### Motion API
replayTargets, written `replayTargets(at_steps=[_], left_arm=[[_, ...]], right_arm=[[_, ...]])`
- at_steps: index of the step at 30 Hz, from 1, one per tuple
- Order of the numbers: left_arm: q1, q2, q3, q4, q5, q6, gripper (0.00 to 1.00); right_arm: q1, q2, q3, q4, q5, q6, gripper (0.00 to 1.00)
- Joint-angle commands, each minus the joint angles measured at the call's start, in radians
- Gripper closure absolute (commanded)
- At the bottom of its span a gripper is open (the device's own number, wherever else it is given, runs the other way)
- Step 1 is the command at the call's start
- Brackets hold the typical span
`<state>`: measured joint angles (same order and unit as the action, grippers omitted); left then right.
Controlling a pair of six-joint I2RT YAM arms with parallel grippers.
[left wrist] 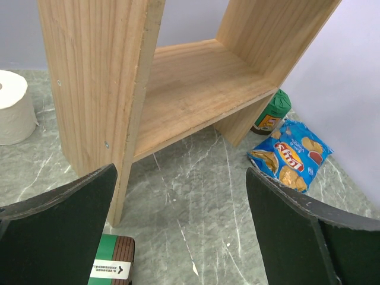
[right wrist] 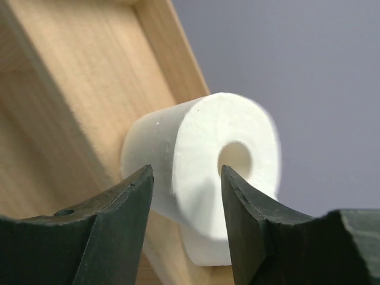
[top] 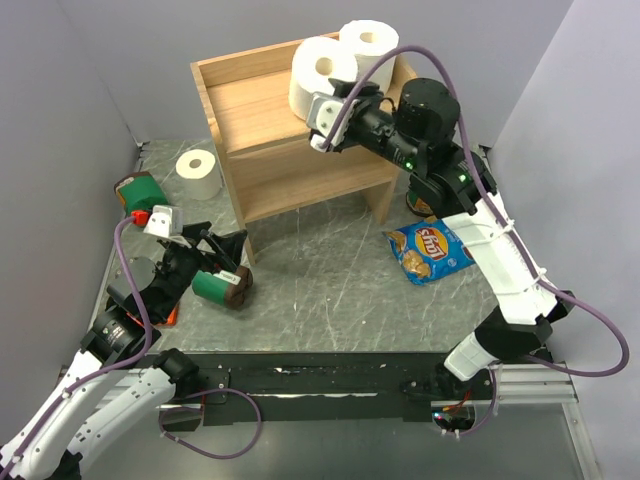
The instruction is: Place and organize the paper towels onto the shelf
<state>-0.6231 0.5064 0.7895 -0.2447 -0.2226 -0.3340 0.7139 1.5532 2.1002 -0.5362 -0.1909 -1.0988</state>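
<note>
Right end effector (top: pixel 322 125), released, jaws parted, faces a paper towel roll (top: pixel 322 72) at 12 o'clock atop the shelf (top: pixel 250 110); left end effector (left wrist: pixel 181 172) gapes wide; chip bag (top: pixel 430 250) reads "Lay's".

A grey marbled table (top: pixel 330 290) carries a two-tier wooden shelf (top: pixel 250 110). On the shelf's top tier, at the right end, a front roll (top: pixel 322 68) of white paper is tilted and a back roll (top: pixel 368 42) stands upright, close together. On the table itself are:

- a third roll (top: pixel 200 172), left of the shelf
- a chip bag (top: pixel 430 250)
- a green package on its side (top: pixel 222 287)
- a second green package (top: pixel 140 190), by the left wall
- a third green package (left wrist: pixel 273 111), behind the shelf's right leg
</note>
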Motion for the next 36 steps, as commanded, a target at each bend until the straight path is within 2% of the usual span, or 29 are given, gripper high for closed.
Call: replayTargets(at_steps=[1, 11, 15, 18, 21, 24, 25, 26, 27, 28, 29, 34, 36], left_arm=[[0.002, -0.009, 0.008, 0.038, 0.011, 0.016, 0.04], [0.002, -0.017, 0.008, 0.038, 0.006, 0.016, 0.04], [0.003, -0.016, 0.008, 0.036, 0.003, 0.016, 0.04], [0.003, -0.014, 0.007, 0.035, -0.004, 0.013, 0.04], [0.002, -0.014, 0.007, 0.033, -0.023, -0.005, 0.04], [0.002, -0.008, 0.014, 0.012, -0.121, -0.045, 0.02], [0.002, -0.009, 0.016, 0.009, -0.215, -0.066, 0.01], [0.003, -0.003, 0.020, -0.002, -0.283, -0.113, 0.04], [0.002, 0.001, 0.025, -0.017, -0.334, -0.137, 0.15], [0.002, 0.009, 0.055, -0.068, -0.378, -0.160, 0.18], [0.003, 0.035, 0.077, -0.099, -0.467, -0.212, 0.19], [0.005, 0.122, 0.223, -0.284, -0.622, -0.351, 0.17], [0.005, 0.156, 0.252, -0.326, -0.687, -0.430, 0.19]], right_arm=[[0.010, 0.004, 0.086, 0.091, 0.027, -0.032, 0.41], [0.016, 0.013, 0.093, 0.123, 0.053, -0.009, 0.41], [0.019, -0.024, 0.029, 0.186, 0.054, 0.046, 0.43], [0.025, -0.087, -0.080, 0.257, 0.097, 0.152, 0.45], [0.045, -0.168, -0.175, 0.288, 0.149, 0.331, 0.45], [0.067, -0.292, -0.340, 0.323, 0.177, 0.497, 0.43], [0.071, -0.368, -0.447, 0.341, 0.182, 0.573, 0.42], [0.079, -0.407, -0.501, 0.369, 0.182, 0.609, 0.41], [0.082, -0.442, -0.552, 0.378, 0.182, 0.641, 0.40], [0.085, -0.502, -0.636, 0.384, 0.189, 0.709, 0.39], [0.087, -0.527, -0.669, 0.375, 0.189, 0.741, 0.39], [0.088, -0.616, -0.790, 0.253, 0.416, 0.936, 0.37], [0.088, -0.631, -0.816, 0.188, 0.452, 0.967, 0.37]])
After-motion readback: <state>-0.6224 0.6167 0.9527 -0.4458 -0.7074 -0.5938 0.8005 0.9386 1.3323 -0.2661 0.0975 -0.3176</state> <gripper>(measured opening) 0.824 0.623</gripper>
